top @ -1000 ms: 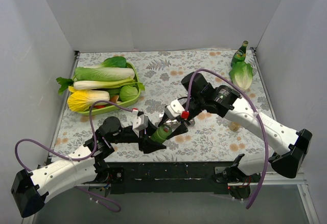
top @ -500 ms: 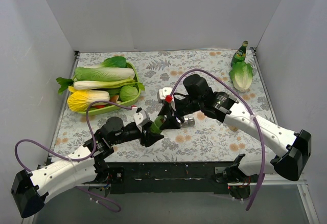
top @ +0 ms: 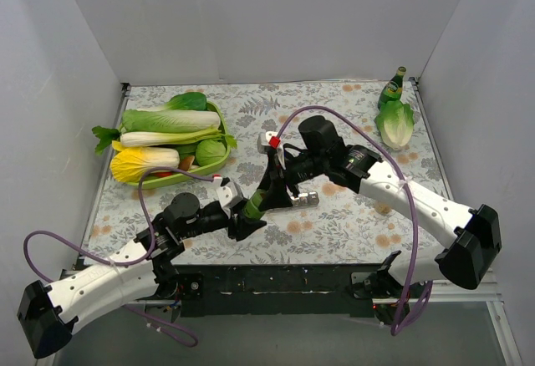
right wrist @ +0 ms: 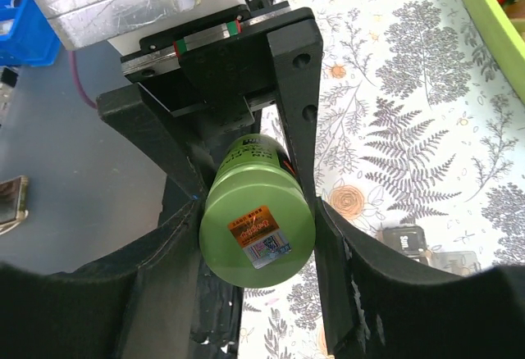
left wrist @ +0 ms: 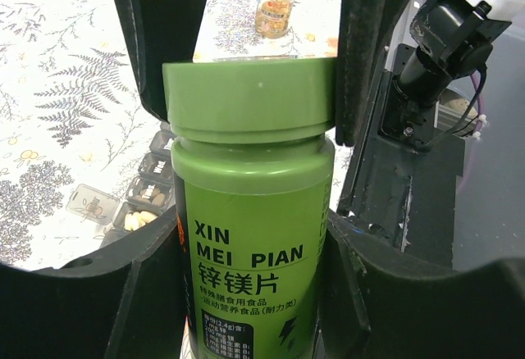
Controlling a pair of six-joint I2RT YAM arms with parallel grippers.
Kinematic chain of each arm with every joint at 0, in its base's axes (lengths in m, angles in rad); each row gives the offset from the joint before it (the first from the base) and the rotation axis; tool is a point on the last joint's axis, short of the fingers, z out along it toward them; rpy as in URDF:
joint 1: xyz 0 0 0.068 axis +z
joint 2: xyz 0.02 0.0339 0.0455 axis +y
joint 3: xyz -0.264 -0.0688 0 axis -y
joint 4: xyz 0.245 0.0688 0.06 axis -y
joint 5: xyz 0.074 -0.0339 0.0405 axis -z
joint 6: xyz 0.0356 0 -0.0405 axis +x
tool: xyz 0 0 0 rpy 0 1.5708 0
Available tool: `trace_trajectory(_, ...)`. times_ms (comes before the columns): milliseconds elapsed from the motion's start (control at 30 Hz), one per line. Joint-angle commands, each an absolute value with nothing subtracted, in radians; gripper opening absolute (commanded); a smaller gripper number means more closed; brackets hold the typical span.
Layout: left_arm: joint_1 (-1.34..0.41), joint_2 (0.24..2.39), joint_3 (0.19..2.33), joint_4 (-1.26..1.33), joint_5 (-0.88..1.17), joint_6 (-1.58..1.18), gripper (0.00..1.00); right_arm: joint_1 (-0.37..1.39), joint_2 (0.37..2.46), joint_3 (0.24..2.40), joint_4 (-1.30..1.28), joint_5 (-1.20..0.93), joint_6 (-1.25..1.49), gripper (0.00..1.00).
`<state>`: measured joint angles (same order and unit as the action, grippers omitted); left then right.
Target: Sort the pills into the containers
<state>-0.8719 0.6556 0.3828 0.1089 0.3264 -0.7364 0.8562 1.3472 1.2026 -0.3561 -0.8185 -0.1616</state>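
The left gripper (top: 248, 212) is clamping the green pill bottle (left wrist: 250, 179) by its body near the table's (top: 351, 115) middle, while the right gripper's (right wrist: 258, 228) 2 fingers (right wrist: 336, 277) are pressing against either side of its cap (left wrist: 250, 97). The containers strip (top: 305, 200) is lying just right of them.

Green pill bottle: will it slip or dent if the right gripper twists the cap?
Likely rigid: the green pill bottle shows no denting in the left gripper. Its smooth round cap could slip in the right gripper under a twist. Laid sideways, it would probably roll.
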Motion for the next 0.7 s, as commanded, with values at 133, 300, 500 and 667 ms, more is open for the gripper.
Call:
trace_trajectory(133, -0.865, 0.611, 0.423, 0.288, 0.304, -0.709, 0.0, 0.874, 1.374, 1.175, -0.387, -0.859, -0.034, 0.46)
trace_trajectory(300, -0.865, 0.623, 0.428, 0.336, 0.221, -0.707, 0.0, 0.876, 1.373, 1.14, -0.359, -0.798, 0.072, 0.45)
trace_trajectory(500, -0.865, 0.669, 0.457, 0.322, 0.14, -0.68, 0.0, 0.881, 1.391, 1.124, -0.376, -0.695, 0.175, 0.46)
trace_trajectory(667, -0.865, 0.68, 0.46, 0.305, 0.129, -0.657, 0.0, 0.879, 1.413, 1.118, -0.359, -0.725, 0.212, 0.52)
